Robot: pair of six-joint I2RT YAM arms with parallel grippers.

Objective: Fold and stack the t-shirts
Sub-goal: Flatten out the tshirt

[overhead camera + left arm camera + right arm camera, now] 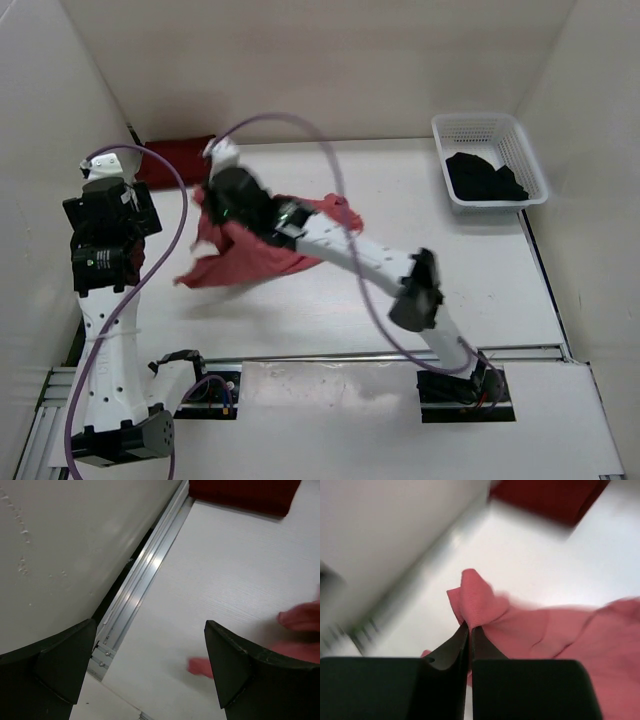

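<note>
Across the middle left of the overhead view, one salmon pink cloth t-shirt point(255, 255) hangs loose and rumpled from the right gripper above the white tabletop point(420, 190). It is one of three t-shirts in sight. The second, a dark maroon red cloth t-shirt point(178, 160), lies flat as a neat block in the upper left corner of the tabletop, against the back wall. The third, a black cloth t-shirt point(485, 178), sits bunched inside the single white plastic mesh basket point(478, 124) at the upper right.

Two robot arms rise from the bottom edge of the overhead view. The right arm reaches diagonally up and left over the pink t-shirt. Its wrist camera shows the right gripper point(470, 630) with its two black fingers pressed together, pinching a small raised fold of the pink cloth between their tips. The rest of that t-shirt trails off to the lower right of that view, and the maroon t-shirt is a blurred patch at the upper right.

The left arm stands upright along the left wall. The left gripper point(150, 662) is spread fully wide and holds nothing. Between its two black fingers, the left wrist camera shows bare tabletop and a silver metal rail point(145, 575) at the foot of the wall. Bits of pink cloth show at the right edge of that view.

Two purple cables point(335, 180) loop above the arms, one on each.
</note>
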